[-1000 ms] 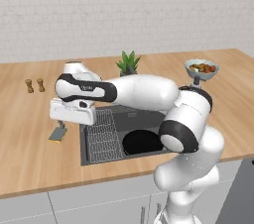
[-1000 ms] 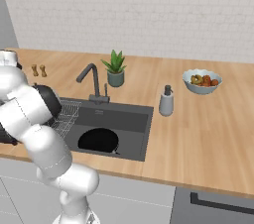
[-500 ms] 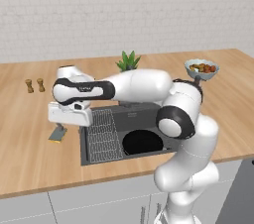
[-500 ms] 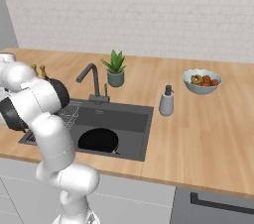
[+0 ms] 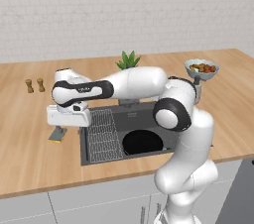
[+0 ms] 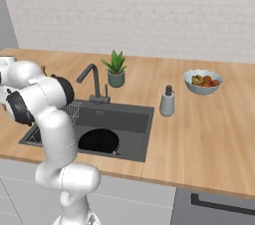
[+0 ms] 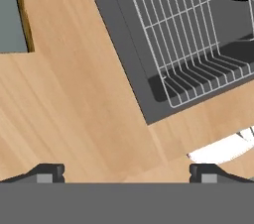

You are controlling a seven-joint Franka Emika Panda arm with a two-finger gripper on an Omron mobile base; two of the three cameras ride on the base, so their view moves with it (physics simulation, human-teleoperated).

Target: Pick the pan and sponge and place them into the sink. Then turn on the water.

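Arm swung farther left since earlier frame; gripper (image 7: 126, 172) open, empty, above tabletop (image 5: 30, 153) near sponge (image 5: 58, 134), left of sink (image 5: 119, 119). Pan (image 5: 142, 142) in sink.

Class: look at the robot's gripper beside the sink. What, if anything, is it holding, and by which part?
Nothing. The gripper is open over bare counter; the sponge lies ungrasped.

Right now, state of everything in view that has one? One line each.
pan: lying in the sink, right of the rack
sponge: flat on the counter, left of the sink, not gripped
sink: holds pan and wire rack
faucet: no water running
gripper: open, empty, above the counter by the sponge
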